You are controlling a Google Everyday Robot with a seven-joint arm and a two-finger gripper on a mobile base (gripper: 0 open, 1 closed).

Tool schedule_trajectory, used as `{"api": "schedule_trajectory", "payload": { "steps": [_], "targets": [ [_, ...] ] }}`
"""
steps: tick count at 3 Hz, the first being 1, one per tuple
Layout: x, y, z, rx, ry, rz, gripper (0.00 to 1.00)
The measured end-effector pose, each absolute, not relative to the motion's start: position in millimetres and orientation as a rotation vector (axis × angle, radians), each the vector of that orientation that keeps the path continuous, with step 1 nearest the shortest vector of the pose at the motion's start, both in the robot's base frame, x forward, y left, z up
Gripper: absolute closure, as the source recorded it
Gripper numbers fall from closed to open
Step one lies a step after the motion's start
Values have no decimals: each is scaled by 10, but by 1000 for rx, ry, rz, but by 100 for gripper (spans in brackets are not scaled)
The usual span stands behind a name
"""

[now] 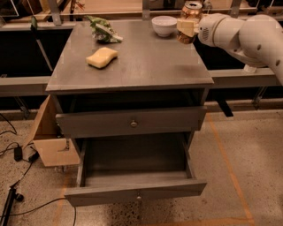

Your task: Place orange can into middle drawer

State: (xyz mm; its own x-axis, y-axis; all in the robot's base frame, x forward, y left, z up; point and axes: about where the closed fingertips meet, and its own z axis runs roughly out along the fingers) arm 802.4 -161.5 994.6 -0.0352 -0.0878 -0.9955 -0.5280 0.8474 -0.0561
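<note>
The orange can (192, 10) is held upright in my gripper (187, 29), lifted above the back right of the cabinet top (132, 62), next to the white bowl (164, 25). The gripper is shut on the can; its pale fingers (186, 27) cover the can's middle. The middle drawer (135, 174) is pulled open below, with a small knob (139, 197) on its front, and its inside is bare. The knobbed drawer front (132, 122) above it is shut.
A yellow sponge (102, 57) and a green bag (103, 32) lie on the cabinet top at the left. A cardboard box (48, 139) and cables (17, 176) sit on the floor at the left. My white arm (243, 35) reaches in from the right.
</note>
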Motion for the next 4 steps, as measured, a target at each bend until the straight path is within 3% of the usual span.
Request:
{"api": "schedule_trajectory", "payload": {
  "steps": [2,4],
  "targets": [
    [7055,-1427,9508,-405,1665,470,100],
    [6885,-1192,9028,-446,1738,507,100]
  ]
}}
